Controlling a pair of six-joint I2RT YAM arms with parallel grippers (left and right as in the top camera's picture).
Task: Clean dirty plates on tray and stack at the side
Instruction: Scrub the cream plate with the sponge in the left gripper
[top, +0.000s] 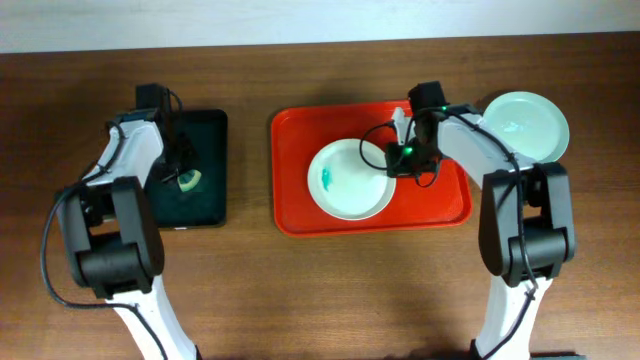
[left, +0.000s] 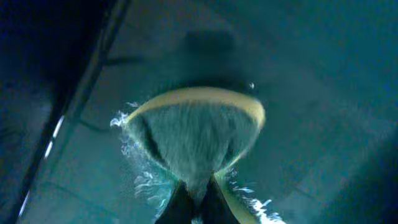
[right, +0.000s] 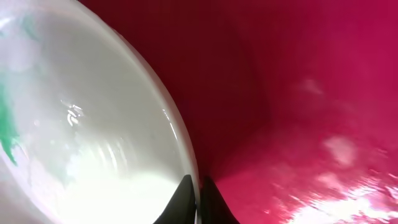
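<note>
A white plate (top: 350, 180) with a teal smear at its left lies on the red tray (top: 300, 215). My right gripper (top: 397, 158) is shut on this plate's right rim; the right wrist view shows the fingers (right: 199, 199) pinching the rim (right: 180, 130) over the tray floor (right: 298, 93). A second plate (top: 528, 125) rests on the table at the far right, beside the tray. My left gripper (top: 183, 172) is over the black tray (top: 212, 200), shut on a yellow-green sponge (left: 193, 140).
The black tray's raised edge (left: 81, 99) runs along the left of the left wrist view. Both arm bases stand at the front of the wooden table (top: 330, 290). Cables hang around the right wrist over the red tray.
</note>
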